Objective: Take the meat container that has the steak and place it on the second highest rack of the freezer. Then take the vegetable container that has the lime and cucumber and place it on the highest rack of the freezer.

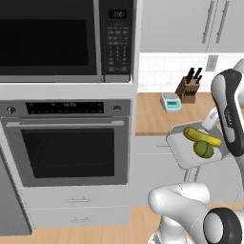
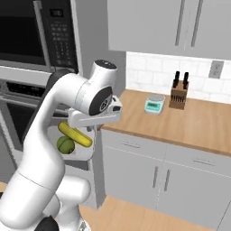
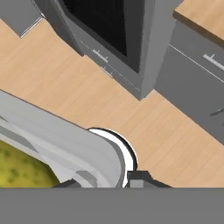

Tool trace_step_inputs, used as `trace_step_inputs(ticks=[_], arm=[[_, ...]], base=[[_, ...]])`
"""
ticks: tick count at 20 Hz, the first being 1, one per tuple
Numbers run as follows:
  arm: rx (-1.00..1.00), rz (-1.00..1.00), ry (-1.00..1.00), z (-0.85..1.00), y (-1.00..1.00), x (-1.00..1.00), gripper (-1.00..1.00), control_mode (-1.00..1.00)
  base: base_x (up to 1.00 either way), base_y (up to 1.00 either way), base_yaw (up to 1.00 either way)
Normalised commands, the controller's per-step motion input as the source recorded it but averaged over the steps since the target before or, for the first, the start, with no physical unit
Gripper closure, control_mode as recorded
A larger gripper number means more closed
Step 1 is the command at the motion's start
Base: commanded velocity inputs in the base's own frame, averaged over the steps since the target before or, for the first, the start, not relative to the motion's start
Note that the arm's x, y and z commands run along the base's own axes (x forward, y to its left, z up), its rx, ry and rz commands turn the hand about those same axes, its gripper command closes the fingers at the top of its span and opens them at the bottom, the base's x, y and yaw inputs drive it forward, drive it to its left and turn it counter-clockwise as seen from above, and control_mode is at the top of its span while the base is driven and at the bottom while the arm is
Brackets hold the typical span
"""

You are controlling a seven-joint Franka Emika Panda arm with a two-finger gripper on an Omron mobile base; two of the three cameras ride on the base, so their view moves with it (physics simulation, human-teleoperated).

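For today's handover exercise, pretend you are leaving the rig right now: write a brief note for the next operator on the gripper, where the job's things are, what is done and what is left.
Gripper: shut on the vegetable container's rim, holding it in the air in front of the counter, right of the oven.
Cucumber and lime lie inside, touching.
Done: tray picked up.
Left: carry it to the freezer and set it on the highest rack. Whether the meat container is already placed cannot be told from here.
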Motion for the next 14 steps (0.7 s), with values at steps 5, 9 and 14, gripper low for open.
trace_step_inputs(ticks=[5, 9, 14], arm=[[0.00, 0.00, 0.00, 0.00, 0.00, 0.00, 1.00, 1.00], [0.00, 0.00, 0.00, 0.00, 0.00, 0.00, 1.00, 1.00], [0.00, 0.00, 0.00, 0.00, 0.00, 0.00, 1.00, 1.00]], base=[[-0.04, 1.00, 0.00], [0.00, 1.00, 0.00], [-0.04, 1.00, 0.00]])
